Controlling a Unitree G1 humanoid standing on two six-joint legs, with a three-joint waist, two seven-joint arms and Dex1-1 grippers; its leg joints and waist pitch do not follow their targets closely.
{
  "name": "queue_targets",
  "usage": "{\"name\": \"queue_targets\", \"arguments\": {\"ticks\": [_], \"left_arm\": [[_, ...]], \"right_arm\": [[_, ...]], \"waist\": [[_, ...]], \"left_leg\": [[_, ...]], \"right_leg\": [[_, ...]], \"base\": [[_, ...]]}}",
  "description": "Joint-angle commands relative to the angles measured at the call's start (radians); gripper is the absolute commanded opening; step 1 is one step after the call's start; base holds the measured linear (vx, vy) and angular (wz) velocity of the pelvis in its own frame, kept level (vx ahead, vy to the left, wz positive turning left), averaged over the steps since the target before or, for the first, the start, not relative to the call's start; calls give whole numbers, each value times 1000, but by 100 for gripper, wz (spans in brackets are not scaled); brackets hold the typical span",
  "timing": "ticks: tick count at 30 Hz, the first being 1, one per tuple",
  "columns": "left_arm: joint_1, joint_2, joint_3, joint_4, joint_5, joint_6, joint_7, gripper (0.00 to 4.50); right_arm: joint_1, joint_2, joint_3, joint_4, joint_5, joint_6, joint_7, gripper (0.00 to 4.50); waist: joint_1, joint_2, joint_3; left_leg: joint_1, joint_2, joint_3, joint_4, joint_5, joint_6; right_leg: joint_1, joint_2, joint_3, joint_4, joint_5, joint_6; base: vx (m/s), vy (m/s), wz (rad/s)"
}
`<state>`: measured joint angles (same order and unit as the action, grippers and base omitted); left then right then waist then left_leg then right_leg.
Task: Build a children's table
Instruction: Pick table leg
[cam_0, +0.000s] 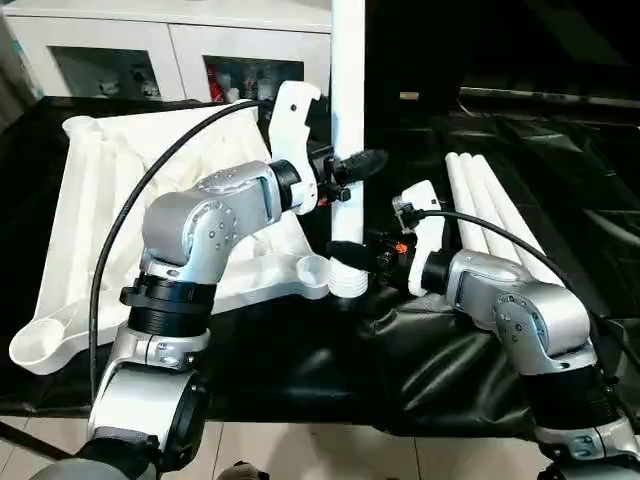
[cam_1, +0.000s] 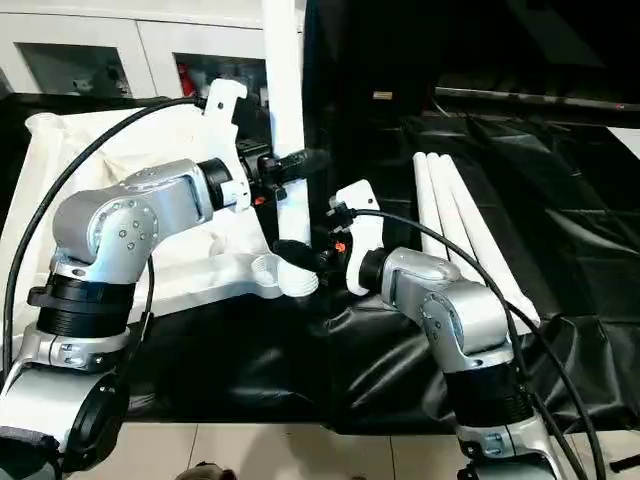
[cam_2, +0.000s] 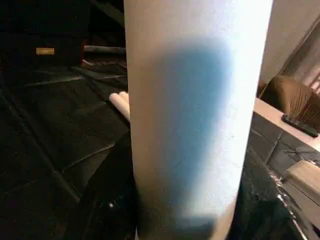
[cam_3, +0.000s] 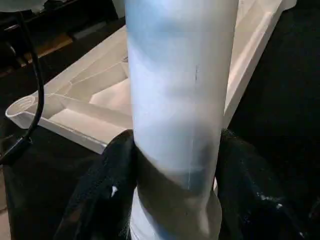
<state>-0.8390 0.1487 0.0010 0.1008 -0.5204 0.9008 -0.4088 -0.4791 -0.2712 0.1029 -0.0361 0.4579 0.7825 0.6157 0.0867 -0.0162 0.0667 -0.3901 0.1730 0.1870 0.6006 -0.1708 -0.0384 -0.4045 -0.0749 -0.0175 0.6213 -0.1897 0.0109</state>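
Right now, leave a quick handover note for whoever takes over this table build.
Left end effector: gripping the upright leg partway up.
Right end effector: around the same leg just above its threaded lower end; grip not confirmed.
Tabletop: upside down on the black cloth, in front of the cabinet.
Spare legs: three lying on the robot's right.
Done: first leg picked up and held beside the near socket; it is not seated yet.
Left: seat it, then fit the other three legs.

White leg (cam_0: 348, 100) upright beside tabletop (cam_0: 130, 200) socket
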Motion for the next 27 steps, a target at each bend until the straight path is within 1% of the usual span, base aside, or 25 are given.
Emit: {"name": "queue_targets", "arguments": {"ticks": [1, 4, 5, 6, 7, 8, 9, 11, 12, 14, 15, 16, 17, 18, 19, 20, 22, 23, 24, 25, 27], "left_arm": [[-8, 1, -2, -18, -11, 10, -19, 185], [-4, 10, -15, -17, 2, -40, -53, 185], [1, 18, -23, -21, -4, -52, -88, 220], [5, 22, -24, -24, -10, -58, -106, 241], [8, 26, -20, -24, -21, -51, -120, 241], [11, 32, -14, -24, -35, -40, -137, 258], [14, 40, -10, -19, -34, -51, -149, 258], [19, 53, 0, -5, -36, -75, -176, 289], [22, 61, 3, 2, -40, -85, -198, 298], [36, 86, 6, 10, -61, -114, -286, 307], [39, 90, 6, 11, -66, -119, -306, 318], [40, 92, 6, 11, -68, -120, -312, 318], [59, 124, -17, 7, -59, -170, -397, 329], [66, 138, -26, 4, -63, -174, -429, 329], [71, 147, -31, 2, -65, -181, -454, 329], [74, 152, -32, 0, -71, -181, -469, 329], [77, 156, -31, -5, -80, -188, -495, 329], [79, 157, -28, -10, -86, -190, -507, 329], [80, 157, -25, -15, -91, -188, -509, 312], [79, 157, -23, -18, -97, -185, -512, 295], [78, 150, -4, -22, -130, -170, -524, 295]], "right_arm": [[-11, -10, -29, -5, 6, -23, 9, 191], [-7, -19, -36, -8, 14, -38, 31, 190], [-5, -24, -39, -11, 20, -43, 44, 190], [-4, -29, -40, -12, 22, -46, 53, 190], [-2, -34, -39, -15, 25, -50, 64, 190], [0, -41, -38, -18, 28, -55, 80, 190], [6, -54, -36, -25, 34, -58, 102, 190], [16, -77, -33, -43, 48, -62, 145, 190], [20, -86, -32, -52, 56, -62, 163, 189], [33, -110, -32, -77, 82, -65, 220, 189], [35, -114, -31, -81, 87, -67, 230, 189], [36, -115, -31, -82, 88, -67, 233, 189], [45, -134, -24, -97, 92, -73, 267, 189], [52, -145, -20, -108, 99, -72, 288, 189], [57, -153, -16, -117, 103, -72, 303, 189], [62, -159, -13, -125, 108, -71, 315, 189], [65, -165, -11, -130, 109, -74, 323, 189], [65, -165, -10, -129, 107, -76, 323, 189], [65, -163, -13, -129, 107, -77, 320, 189], [65, -162, -17, -130, 111, -78, 320, 189], [67, -157, -30, -134, 122, -76, 324, 189]], "waist": [[-3, 10, -78], [-2, 10, -78], [-2, 9, -78], [-2, 10, -78], [-2, 9, -77], [-2, 9, -78], [-2, 10, -78], [-2, 7, -77], [-1, 9, -77], [1, 4, -77], [2, 7, -78], [2, 7, -78], [0, 5, -76], [1, 5, -76], [1, 8, -76], [0, 9, -76], [-2, 9, -75], [-1, 14, -75], [-2, 12, -74], [-1, 12, -75], [0, 12, -76]], "left_leg": [[22, 38, -18, -66, -162, -39], [23, 38, -18, -66, -165, -35], [23, 39, -18, -67, -169, -34], [24, 39, -18, -66, -171, -34], [24, 39, -18, -67, -172, -34], [24, 38, -17, -66, -169, -31], [24, 38, -17, -66, -168, -31], [23, 39, -17, -66, -170, -29], [24, 39, -17, -66, -170, -25], [23, 39, -16, -66, -166, -14], [24, 40, -17, -65, -160, -10], [24, 40, -17, -65, -160, -10], [23, 40, -17, -66, -162, -5], [22, 40, -17, -67, -168, -5], [25, 42, -17, -68, -179, -9], [27, 43, -17, -68, -185, -13], [27, 43, -17, -69, -194, -19], [27, 43, -17, -68, -204, -26], [28, 43, -17, -69, -209, -30], [29, 43, -17, -68, -209, -31], [28, 42, -17, -68, -202, -31]], "right_leg": [[51, -46, 26, -69, -89, -205], [51, -47, 26, -70, -92, -207], [51, -47, 26, -70, -98, -206], [50, -47, 26, -70, -101, -207], [50, -48, 26, -71, -101, -208], [51, -48, 26, -69, -97, -211], [50, -47, 26, -68, -95, -213], [52, -47, 26, -69, -91, -216], [52, -48, 26, -68, -93, -218], [54, -48, 27, -69, -94, -217], [52, -48, 27, -67, -87, -221], [52, -48, 27, -67, -87, -221], [51, -50, 26, -71, -96, -228], [52, -50, 26, -70, -107, -224], [51, -50, 27, -69, -124, -219], [49, -49, 27, -69, -128, -220], [47, -50, 27, -69, -138, -223], [46, -51, 27, -69, -148, -226], [46, -50, 27, -70, -153, -226], [46, -51, 27, -69, -152, -227], [46, -50, 27, -67, -138, -231]], "base": [[0, 0, 0], [0, 0, 0], [0, 0, 0], [0, 0, 0], [0, 0, 0], [0, 0, 0], [0, 0, 0], [0, 0, 0], [0, 0, 0], [0, 0, 0], [0, 0, 0], [0, 0, 0], [0, 0, 0], [0, 0, 0], [0, 0, 0], [0, 0, 0], [0, 0, 0], [0, 0, 0], [0, 0, 0], [0, 0, 0], [0, 0, 0]]}}
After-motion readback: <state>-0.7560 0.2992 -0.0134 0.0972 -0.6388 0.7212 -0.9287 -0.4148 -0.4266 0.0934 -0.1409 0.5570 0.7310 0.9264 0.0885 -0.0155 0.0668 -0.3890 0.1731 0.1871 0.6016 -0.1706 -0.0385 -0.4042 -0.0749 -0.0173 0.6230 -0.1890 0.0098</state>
